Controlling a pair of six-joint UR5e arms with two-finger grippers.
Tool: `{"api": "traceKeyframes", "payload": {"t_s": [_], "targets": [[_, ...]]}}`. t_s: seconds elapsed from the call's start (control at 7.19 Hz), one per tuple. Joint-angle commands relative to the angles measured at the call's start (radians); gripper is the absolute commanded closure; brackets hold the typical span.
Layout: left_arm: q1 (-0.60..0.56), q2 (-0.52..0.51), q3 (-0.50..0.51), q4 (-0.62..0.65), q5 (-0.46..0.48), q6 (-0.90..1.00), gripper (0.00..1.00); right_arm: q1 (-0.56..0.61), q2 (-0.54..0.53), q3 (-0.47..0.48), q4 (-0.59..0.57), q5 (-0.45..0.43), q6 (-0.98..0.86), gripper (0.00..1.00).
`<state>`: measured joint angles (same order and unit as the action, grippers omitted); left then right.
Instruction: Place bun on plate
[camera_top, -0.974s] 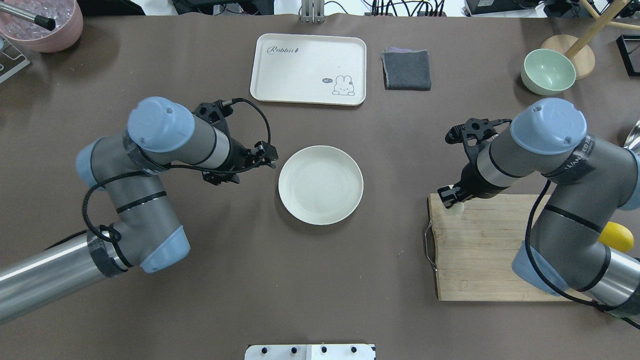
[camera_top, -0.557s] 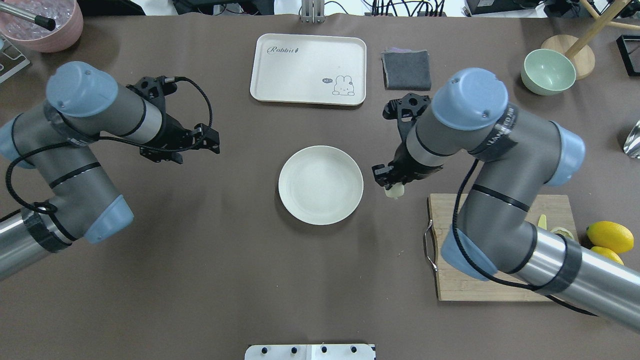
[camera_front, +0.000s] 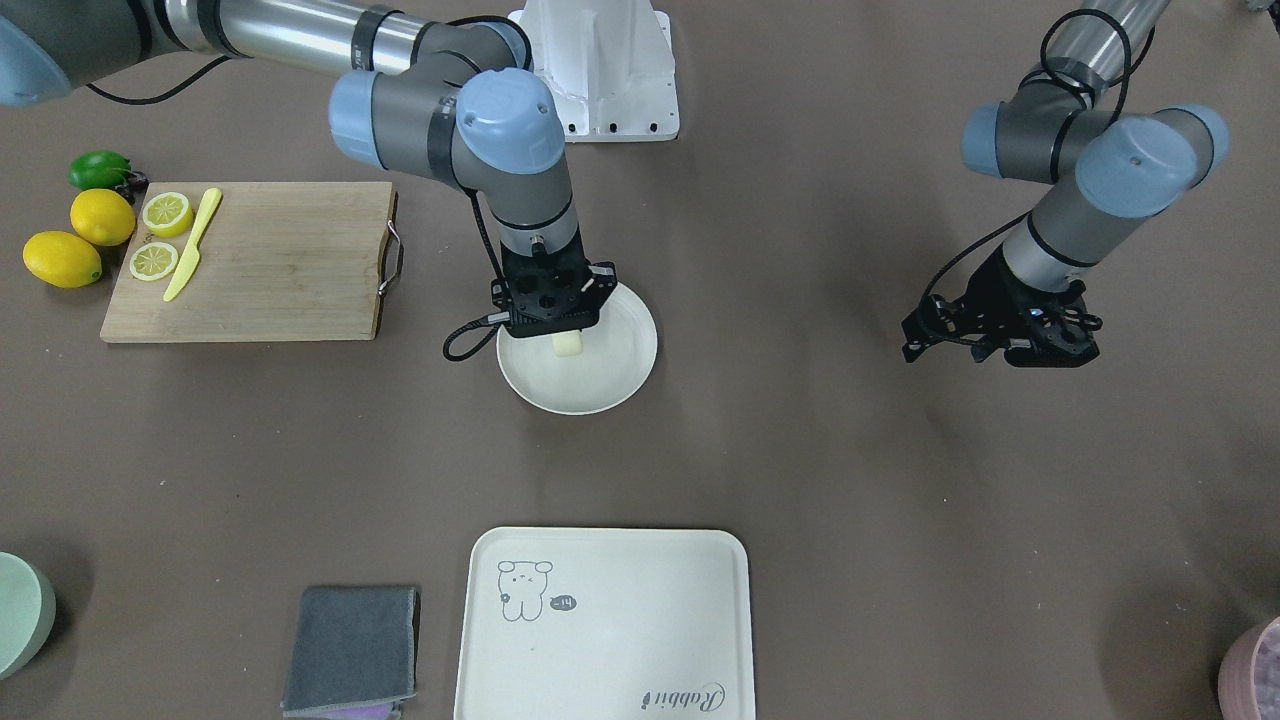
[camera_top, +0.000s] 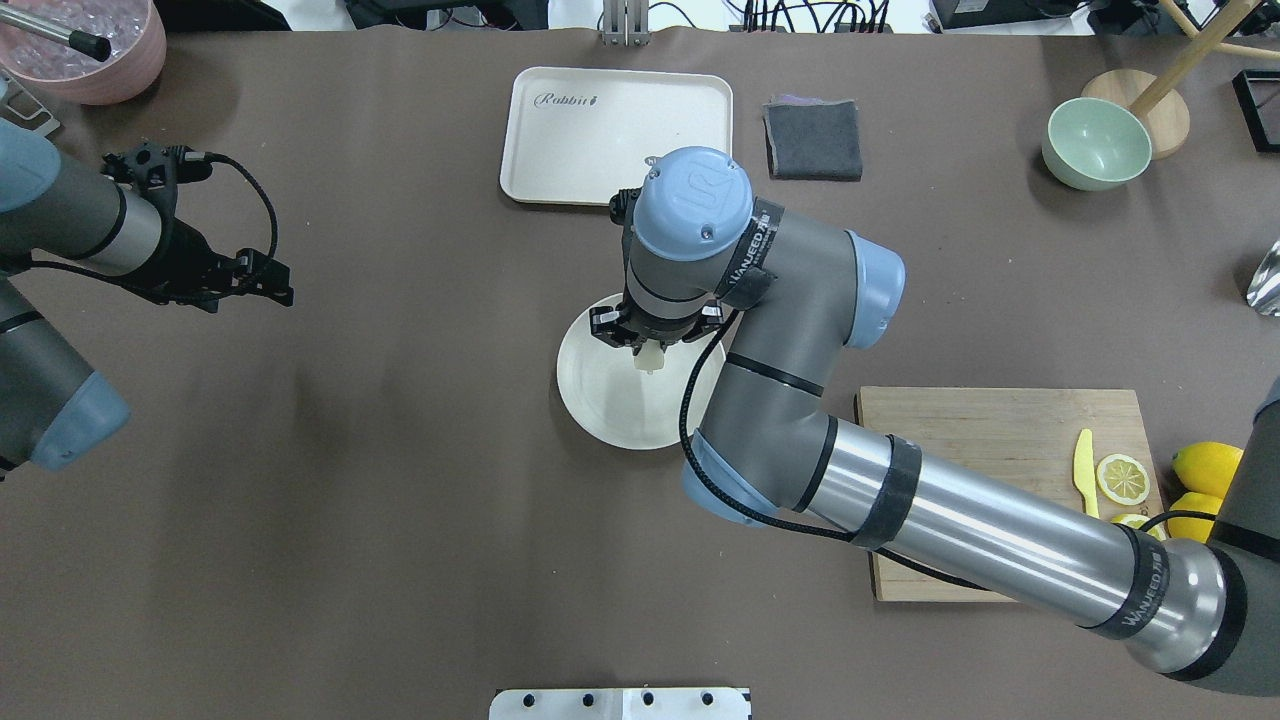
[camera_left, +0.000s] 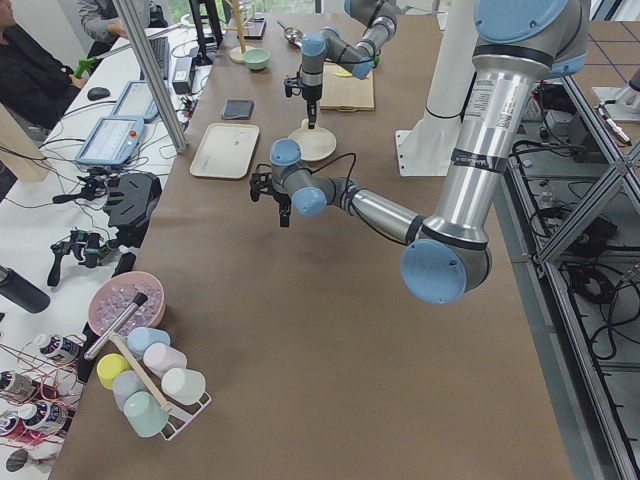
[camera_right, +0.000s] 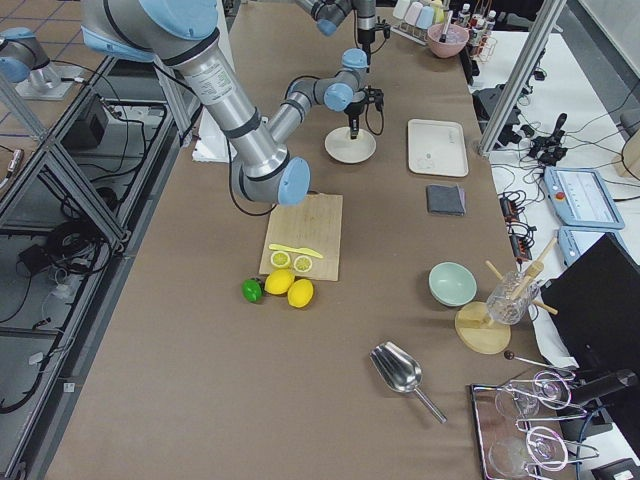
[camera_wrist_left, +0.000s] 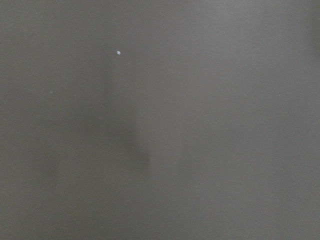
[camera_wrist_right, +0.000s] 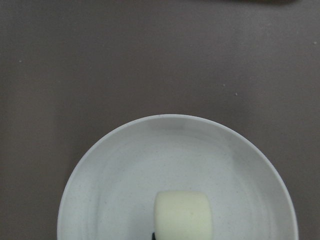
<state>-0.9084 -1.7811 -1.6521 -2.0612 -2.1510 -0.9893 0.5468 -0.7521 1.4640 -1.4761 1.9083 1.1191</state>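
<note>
The bun (camera_top: 648, 358), a small pale cream block, hangs just over the round off-white plate (camera_top: 600, 405) at the table's middle. My right gripper (camera_top: 650, 345) points straight down and is shut on it. From the front, the bun (camera_front: 566, 343) shows below the right gripper (camera_front: 550, 318), inside the plate (camera_front: 610, 390). The right wrist view has the bun (camera_wrist_right: 182, 215) low over the plate (camera_wrist_right: 175, 150); I cannot tell whether they touch. My left gripper (camera_top: 278, 290) is open and holds nothing, far left over bare table, also seen as the left gripper (camera_front: 1010, 345).
A cream tray (camera_top: 615, 135) and a grey cloth (camera_top: 813, 140) lie behind the plate. At right sits a wooden cutting board (camera_top: 960, 470) with a yellow knife (camera_top: 1083, 458), lemon slices and whole lemons (camera_top: 1205, 468). A green bowl (camera_top: 1096, 143) stands far right.
My right arm swung left from the cutting board's corner to above the plate, carrying the bun. My left arm drew back from beside the plate to the far left.
</note>
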Motion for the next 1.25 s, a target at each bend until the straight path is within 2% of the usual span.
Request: {"api": "traceKeyframes", "payload": {"t_s": [0.0, 0.28, 0.42, 0.7, 0.83, 0.97, 1.11], "targets": [[-0.013, 0.016, 0.0, 0.0, -0.001, 0.027, 0.03, -0.025, 0.024, -0.074, 0.053, -0.012, 0.057, 0.67], [-0.01, 0.008, 0.003, 0.0, -0.001, 0.027, 0.03, -0.03, 0.019, -0.091, 0.053, -0.038, 0.062, 0.67], [-0.01, 0.003, 0.003, 0.0, -0.003, 0.027, 0.03, -0.033, 0.022, -0.091, 0.054, -0.038, 0.067, 0.64], [-0.01, 0.0, 0.002, 0.003, -0.004, 0.027, 0.03, -0.033, 0.019, -0.085, 0.053, -0.035, 0.065, 0.27], [-0.009, -0.001, 0.005, 0.004, -0.006, 0.027, 0.03, -0.034, 0.014, -0.083, 0.051, -0.032, 0.065, 0.21], [-0.01, -0.01, 0.008, 0.009, -0.006, 0.029, 0.03, -0.034, 0.011, -0.079, 0.045, -0.031, 0.065, 0.0], [-0.027, -0.012, 0.008, 0.013, -0.013, 0.029, 0.03, -0.012, 0.001, -0.045, 0.034, -0.008, 0.064, 0.0]]}}
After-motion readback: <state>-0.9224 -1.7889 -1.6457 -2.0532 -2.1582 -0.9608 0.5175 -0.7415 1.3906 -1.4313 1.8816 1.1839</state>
